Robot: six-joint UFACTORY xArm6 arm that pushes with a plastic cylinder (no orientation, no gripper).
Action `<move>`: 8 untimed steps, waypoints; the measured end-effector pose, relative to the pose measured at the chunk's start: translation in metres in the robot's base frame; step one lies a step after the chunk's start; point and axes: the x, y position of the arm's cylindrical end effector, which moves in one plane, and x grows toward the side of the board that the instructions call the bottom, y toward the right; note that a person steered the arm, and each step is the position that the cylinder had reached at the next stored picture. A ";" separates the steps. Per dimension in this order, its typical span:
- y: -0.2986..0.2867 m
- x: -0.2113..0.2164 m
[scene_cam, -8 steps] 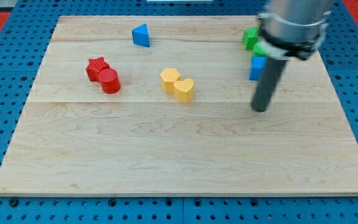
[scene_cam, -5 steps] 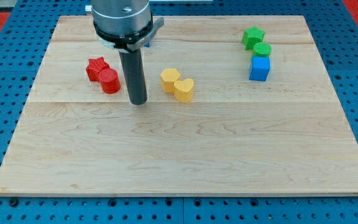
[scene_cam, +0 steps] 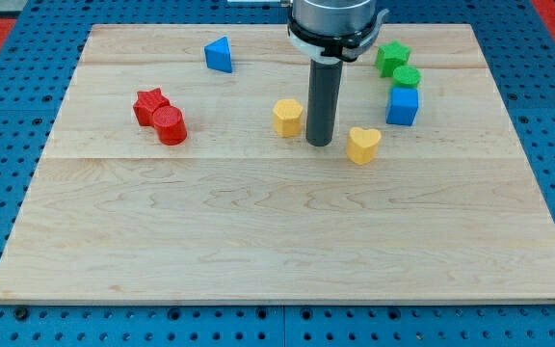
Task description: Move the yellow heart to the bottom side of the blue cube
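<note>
Wooden counter (scene_cam: 258, 231) carries eight small blocks; its whole near half is bare wood. No fingers on this rig, so there is nothing to report as released or clenched: only my rod, upright over the counter's far half.

My tip (scene_cam: 319, 144) rests on the wood between the two yellow blocks. The yellow block (scene_cam: 288, 118), shape not clear, sits just beside the tip toward the left edge. The yellow heart (scene_cam: 362, 145) lies near the tip on the side of the right edge, apart from it.

Blue cube (scene_cam: 403, 106) stands toward the far-right corner. The yellow heart is near it, offset toward the near edge and toward the left edge, not touching. The wood directly nearward of the cube holds no block.

Green cylinder (scene_cam: 407, 77) touches the cube's far side; green star (scene_cam: 391, 57) sits just beyond that, toward the far edge.

Red star (scene_cam: 149, 103) and red cylinder (scene_cam: 171, 125) touch each other near the left edge. Blue triangle (scene_cam: 219, 54) sits alone by the far edge.
</note>
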 end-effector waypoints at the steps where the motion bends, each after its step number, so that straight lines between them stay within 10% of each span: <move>1: -0.001 0.007; 6: 0.055 0.010; 8: -0.130 -0.011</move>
